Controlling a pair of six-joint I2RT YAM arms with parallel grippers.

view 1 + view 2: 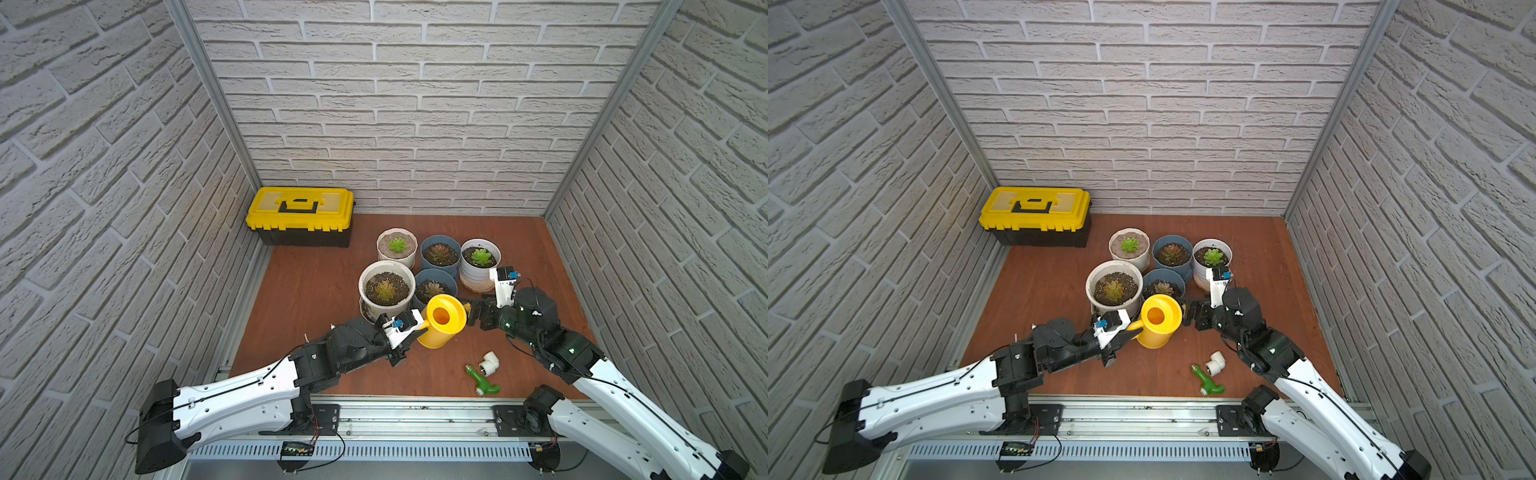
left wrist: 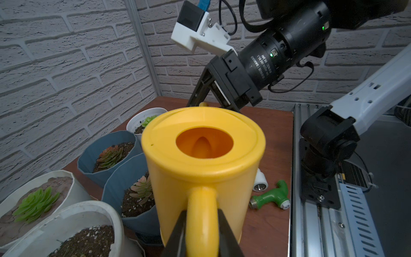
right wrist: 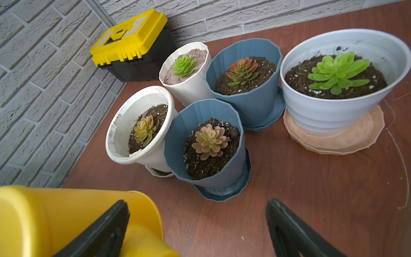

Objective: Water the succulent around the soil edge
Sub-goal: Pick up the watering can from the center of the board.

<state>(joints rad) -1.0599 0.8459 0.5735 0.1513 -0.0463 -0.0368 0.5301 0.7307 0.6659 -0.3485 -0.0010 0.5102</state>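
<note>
I have the left tool (image 2: 201,213) pinched hard on the handle (image 2: 201,198) of the yellow watering can (image 1: 441,320), which hangs upright in the air, clear of the worktop (image 1: 316,299). My right tool (image 3: 197,203) is spread wide with the spout (image 3: 146,242) between its fingers, not closed on it. The soil edge (image 1: 398,281), that dark gritty ring inside the wide white pot (image 1: 362,286), sits just beyond the left tool, close beside the can, and it looks dry to me. So I judge this as the grasp done and the pour not yet begun. The spout points away from that pot, toward my right arm, so next I must turn the can round, then tip gently over the ring, keeping off the succulent (image 1: 385,291) and the blue pot (image 1: 434,286) beside it.
</note>
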